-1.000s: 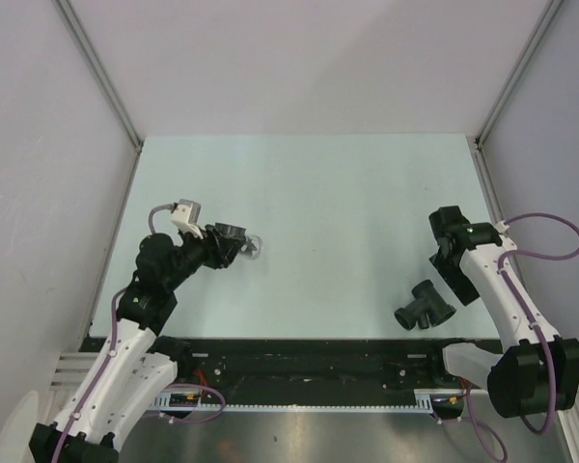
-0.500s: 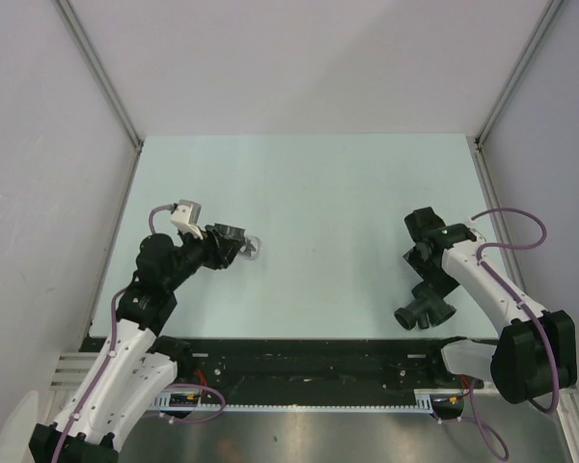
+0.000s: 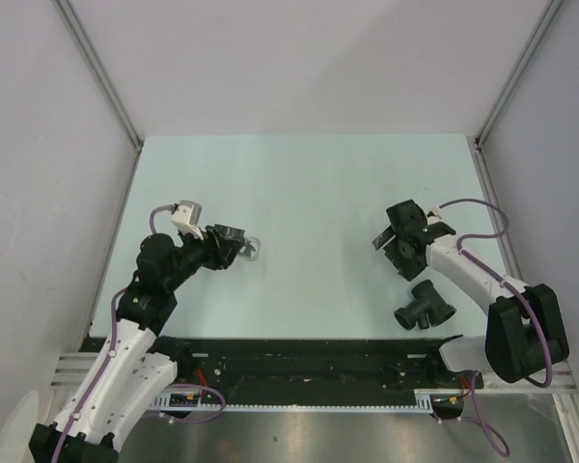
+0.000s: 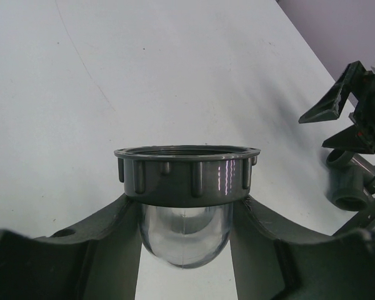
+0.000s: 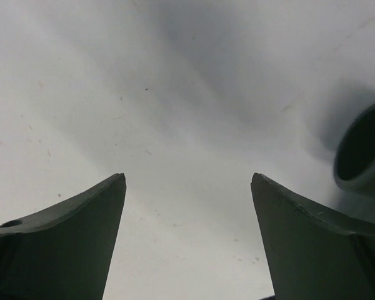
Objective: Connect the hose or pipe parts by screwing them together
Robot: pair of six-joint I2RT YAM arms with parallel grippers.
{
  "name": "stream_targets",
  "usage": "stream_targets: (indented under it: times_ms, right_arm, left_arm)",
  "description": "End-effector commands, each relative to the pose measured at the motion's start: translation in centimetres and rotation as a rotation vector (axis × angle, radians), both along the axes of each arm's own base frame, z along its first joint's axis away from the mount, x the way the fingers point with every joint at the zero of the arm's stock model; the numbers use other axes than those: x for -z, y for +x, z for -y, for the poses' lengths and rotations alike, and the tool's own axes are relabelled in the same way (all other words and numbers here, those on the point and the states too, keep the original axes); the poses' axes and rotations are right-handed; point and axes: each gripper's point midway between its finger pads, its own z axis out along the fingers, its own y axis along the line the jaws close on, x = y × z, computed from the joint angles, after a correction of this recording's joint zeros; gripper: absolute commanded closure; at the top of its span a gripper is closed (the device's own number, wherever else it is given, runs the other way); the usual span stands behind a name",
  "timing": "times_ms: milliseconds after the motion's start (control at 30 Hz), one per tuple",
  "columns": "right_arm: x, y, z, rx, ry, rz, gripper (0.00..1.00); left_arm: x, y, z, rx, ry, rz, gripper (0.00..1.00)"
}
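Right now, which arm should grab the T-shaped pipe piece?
Right. The right gripper is open, empty and close beside the T-shaped fitting. The left gripper is far off and busy holding the ring nut.

White-and-black arms [image 3: 125, 357], looping purple cables [image 3: 473, 202]

1. The surface [image 3: 309, 183] is a plain pale mint green.
2. The T-shaped pipe fitting [image 3: 425, 309] is dark grey all over.
3. The ring nut [image 4: 187, 172] is glossy dark grey, patterned with raised vertical ribs around its side.
4. The connector [image 4: 184, 247] under it is translucent light grey.
5. The left tool [image 4: 186, 206] and right tool [image 5: 187, 178] are dull black.
6. The left arm [image 3: 125, 357] and right arm [image 3: 473, 280] are white with black joints and purple cables [image 3: 96, 386].
7. The walls [image 3: 39, 193] are pale lilac-grey, with silver rails [image 3: 96, 72].
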Motion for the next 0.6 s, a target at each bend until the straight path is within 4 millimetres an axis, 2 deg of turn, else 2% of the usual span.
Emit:
stream_targets:
  times_ms: [0,33,67,200,267,367,567]
  right_arm:
    - [-3.0,-1.0,2.9,0.178,-0.060,-0.042,0.13]
    - [-3.9,-1.6,3.5,0.196,-0.066,-0.033,0.12]
    - [-3.9,-3.5,4.6,0.221,-0.101,-0.085,0.12]
    - [-6.1,-5.9,7.7,0.286,-0.144,-0.057,0.11]
    - [-6.7,-7.1,8.5,0.295,-0.156,-0.052,0.12]
    - [-6.3,-7.9,8.6,0.281,-0.158,-0.067,0.13]
    - [-3.3,-9.2,7.8,0.273,-0.142,-0.143,0.16]
  left_arm:
    - [-1.6,0.3,-0.1,-0.009,-0.001,0.064,1.00]
    - [-1.6,0.3,-0.2,-0.008,0.000,0.065,1.00]
    - [-1.7,0.2,-0.2,-0.008,0.000,0.068,1.00]
    - [-1.9,0.2,-0.1,-0.007,-0.003,0.072,1.00]
    - [-1.9,0.3,-0.1,-0.002,-0.003,0.070,1.00]
    - [-1.9,0.2,0.1,0.005,-0.004,0.068,1.00]
    - [-1.9,0.1,-0.2,-0.005,-0.005,0.078,1.00]
